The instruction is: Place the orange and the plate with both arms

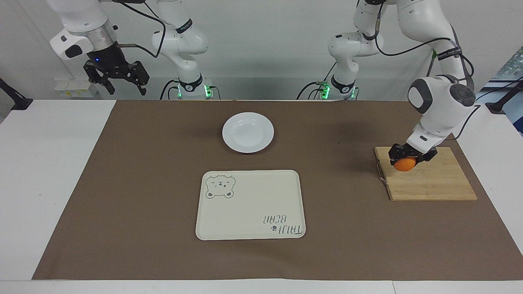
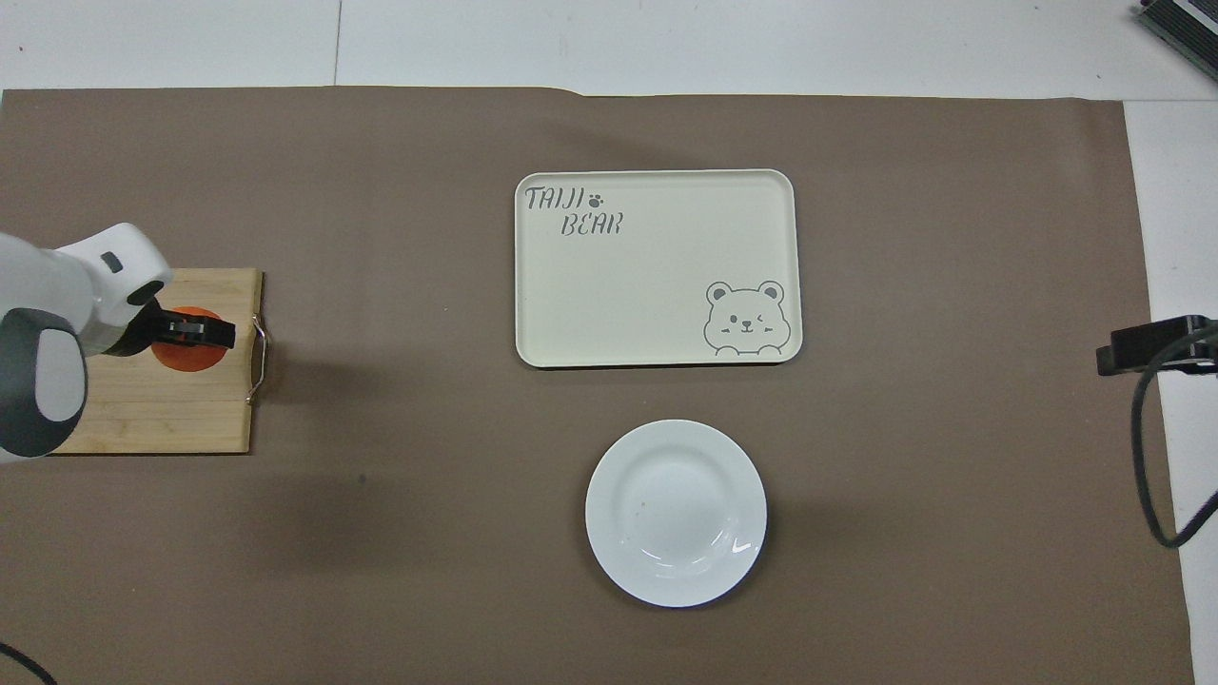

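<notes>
Between the left gripper's clamped fingers, the orange (over the board).

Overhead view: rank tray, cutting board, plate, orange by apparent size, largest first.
1. Tray
2. Cutting board, partly covered by the left arm, so its full extent is unsure
3. Plate
4. Orange, in the left gripper, raised toward the camera, yet clearly smallest

Glossy white plate; wooden board; matt brown cloth.
</notes>
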Controlling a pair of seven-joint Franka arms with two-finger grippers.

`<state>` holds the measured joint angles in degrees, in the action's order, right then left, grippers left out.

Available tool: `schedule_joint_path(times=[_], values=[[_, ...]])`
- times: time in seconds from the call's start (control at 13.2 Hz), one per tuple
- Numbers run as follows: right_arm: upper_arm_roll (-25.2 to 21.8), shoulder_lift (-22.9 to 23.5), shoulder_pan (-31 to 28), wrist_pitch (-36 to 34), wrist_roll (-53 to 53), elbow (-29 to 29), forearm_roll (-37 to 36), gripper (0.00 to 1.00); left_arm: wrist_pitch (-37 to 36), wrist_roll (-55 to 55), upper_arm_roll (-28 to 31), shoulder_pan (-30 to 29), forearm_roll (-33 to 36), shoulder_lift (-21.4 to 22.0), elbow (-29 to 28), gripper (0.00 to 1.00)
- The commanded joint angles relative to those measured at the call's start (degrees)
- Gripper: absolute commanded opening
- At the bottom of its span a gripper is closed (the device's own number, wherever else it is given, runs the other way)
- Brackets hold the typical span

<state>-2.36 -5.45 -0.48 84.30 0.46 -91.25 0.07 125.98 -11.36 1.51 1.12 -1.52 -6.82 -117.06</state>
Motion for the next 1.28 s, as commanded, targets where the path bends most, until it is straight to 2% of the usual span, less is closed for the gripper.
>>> schedule_joint_path(times=[0.0, 0.53, 0.68, 0.98, 1.21], values=[[0.3, -1.3, -0.7, 0.7, -1.1, -1.5, 0.7, 1.00, -1.2, 4.9, 0.9, 10.4, -0.5, 0.7, 0.2, 0.00], [0.3, -1.3, -0.7, 0.7, -1.1, -1.6, 0.7, 1.00, 0.6, 34.8, 0.5, 35.5, -0.7, 1.1, 0.3, 0.00], [0.3, -1.3, -0.7, 0.7, -1.1, -1.6, 0.7, 1.00, 3.8, 41.6, 0.4, 42.5, -1.1, 0.2, 0.3, 0.00], [0.3, -1.3, -0.7, 0.7, -1.1, -1.6, 0.7, 1.00, 7.8, 45.6, 0.3, 50.5, -5.9, -1.2, 0.4, 0.00], [0.3, -1.2, -0.7, 0.7, -1.1, -1.6, 0.7, 1.00, 9.5, 47.2, 0.0, 53.2, -6.0, -3.5, 0.4, 0.00]])
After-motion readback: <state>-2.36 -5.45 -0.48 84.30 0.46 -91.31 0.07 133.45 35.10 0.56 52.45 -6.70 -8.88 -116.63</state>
